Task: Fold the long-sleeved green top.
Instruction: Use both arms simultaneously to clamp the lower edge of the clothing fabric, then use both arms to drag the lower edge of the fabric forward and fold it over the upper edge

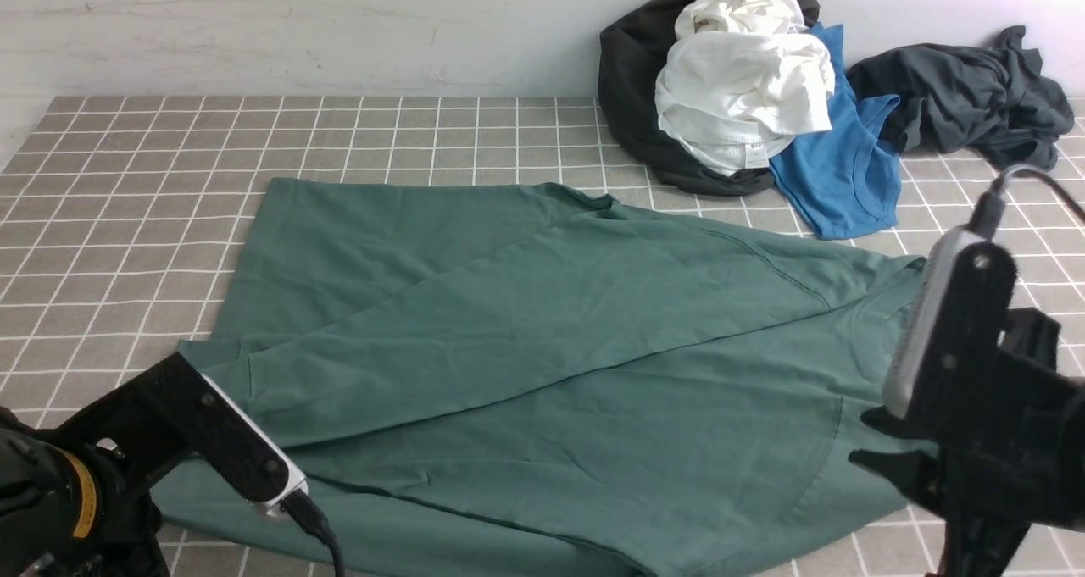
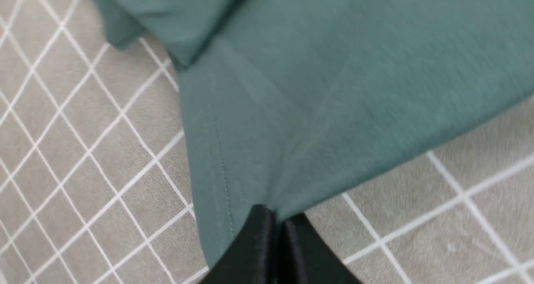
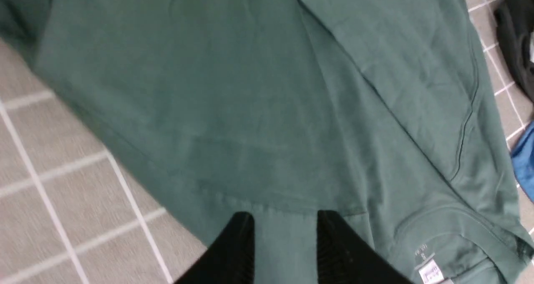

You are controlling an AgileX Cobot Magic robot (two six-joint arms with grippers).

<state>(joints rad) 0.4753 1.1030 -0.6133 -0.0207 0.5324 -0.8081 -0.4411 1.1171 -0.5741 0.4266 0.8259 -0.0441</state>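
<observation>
One garment in play: the green long-sleeved top (image 1: 542, 331) lies flat mid-desk (image 1: 127, 179), collar toward 3 o'clock, hem toward 9. One flap is already folded diagonally across the body.

Left fingers (image 2: 271, 234), at the top's 7 o'clock corner: clamped shut on the hem corner, cloth puckering into the pinch. The bite looks shallow, right at the edge.

Right fingers (image 3: 242, 242), at the top's 4 o'clock, by the shoulder: apart, nothing between them. Can't tell whether they hover over the fabric or touch it. Neck tag (image 3: 431, 272) is close by.

My read: near-edge fold, half set up. To do it well:
- right side needs a bite on the near shoulder edge, matching the left, before any lift
- take all layers, not only the upper one
- lift both ends together, with the edge taut between them so it doesn't sag
- carry toward 12 o'clock and lay it down straight along the grid lines
- release only once flat

Clothes pile (image 1: 746, 85) at the desk's 1 o'clock sits near the top's far edge; stop short of it.
</observation>
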